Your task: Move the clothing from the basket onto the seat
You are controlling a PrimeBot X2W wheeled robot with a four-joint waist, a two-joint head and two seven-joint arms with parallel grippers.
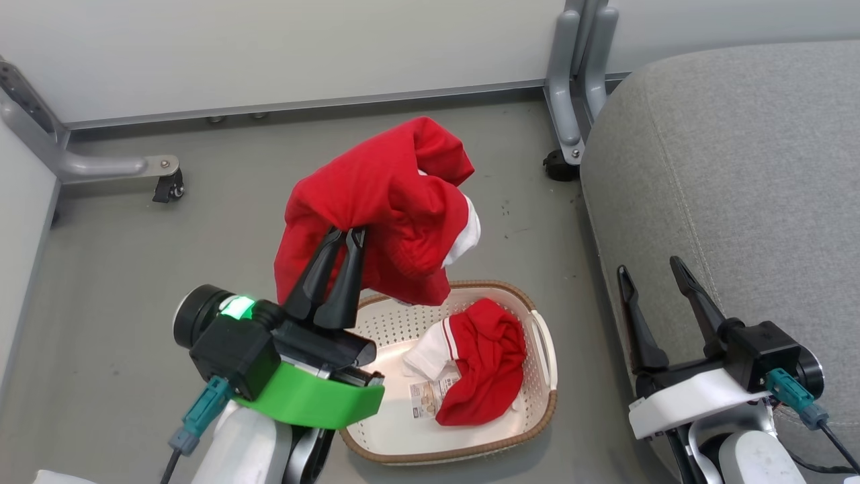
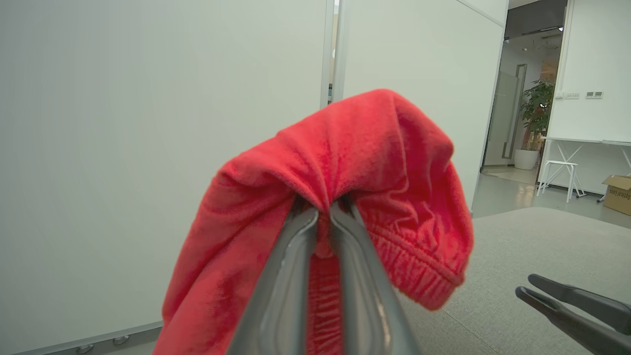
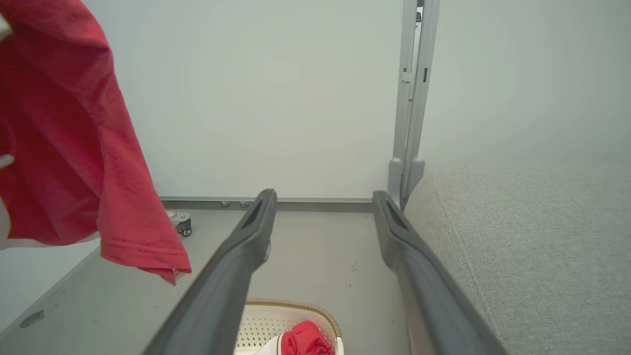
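Our left hand (image 1: 348, 234) is gripping a bunch of one red garment (image 1: 390, 195), fingers closed tight on the fabric, and is holding it lifted clear above the basket (image 1: 552, 403), which is sitting on the floor (image 1: 134, 302). Our right hand (image 1: 649, 267) is hanging wide open and empty at the edge of the seat (image 1: 739, 168). The second garment (image 1: 490, 363) is lying crumpled inside the basket. The part of the seat we are seeing is carrying no clothing, so we are judging the task barely begun, with both garments yet to land there.

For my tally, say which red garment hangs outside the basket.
The held garment, pinched in the left hand above the basket; the other garment lies inside it.
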